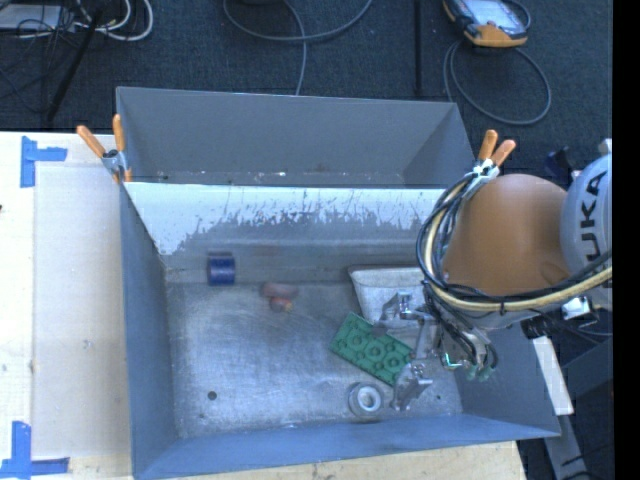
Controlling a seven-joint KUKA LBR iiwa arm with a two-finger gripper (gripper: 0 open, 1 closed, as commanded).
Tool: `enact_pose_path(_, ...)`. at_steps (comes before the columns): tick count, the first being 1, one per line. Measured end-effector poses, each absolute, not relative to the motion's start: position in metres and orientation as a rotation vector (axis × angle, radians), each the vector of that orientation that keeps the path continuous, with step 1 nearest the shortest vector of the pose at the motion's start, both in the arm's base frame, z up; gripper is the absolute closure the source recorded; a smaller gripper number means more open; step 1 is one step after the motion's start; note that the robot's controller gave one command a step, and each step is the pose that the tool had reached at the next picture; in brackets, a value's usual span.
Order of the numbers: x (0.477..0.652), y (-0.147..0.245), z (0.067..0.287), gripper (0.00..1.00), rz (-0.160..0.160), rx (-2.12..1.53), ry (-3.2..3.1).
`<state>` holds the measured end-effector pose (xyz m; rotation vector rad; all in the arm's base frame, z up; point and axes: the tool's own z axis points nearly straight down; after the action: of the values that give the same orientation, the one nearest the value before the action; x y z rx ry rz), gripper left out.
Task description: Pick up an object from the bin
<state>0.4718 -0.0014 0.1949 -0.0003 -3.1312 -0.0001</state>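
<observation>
closing on the green studded plate [365, 346] looks like the step in hand. the gripper [407, 350] sits low in the near right part of the bin [300, 158] with its fingers [411, 382] spread apart. one is on the far side by a pale grey slab [380, 286], the other on the near side just beside a silver ring [366, 400]. the plate's right end seems to lie between them. nothing is gripped yet, as far as i can judge, and i cannot tell whether either tip touches the plate.

to do it well, the jaws should be squared across the plate's narrow width before they shut. it lies flat and slantwise on the floor, so a skewed pinch would likely shove it aside or tip it onto an edge. the tips should also go down past its studded upper face, since so thin a thing gives little to bite on. the near finger ought to miss the ring, so that it is not dragged along, and the far one ought to miss the slab.

the bin holds few things, none heaped. the plate, ring and slab sit close together toward the right. a small blue cylinder [220, 268] stands far left at the foot of the back wall. a small pinkish lump [280, 295] lies just right of it, apart from everything else. the left and near floor is bare scratched metal.
</observation>
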Motion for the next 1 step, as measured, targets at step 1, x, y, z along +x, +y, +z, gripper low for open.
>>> enact_pose_path(1,0.5069,-0.0424,0.0954,0.0,-0.002,-0.126,-3.141)
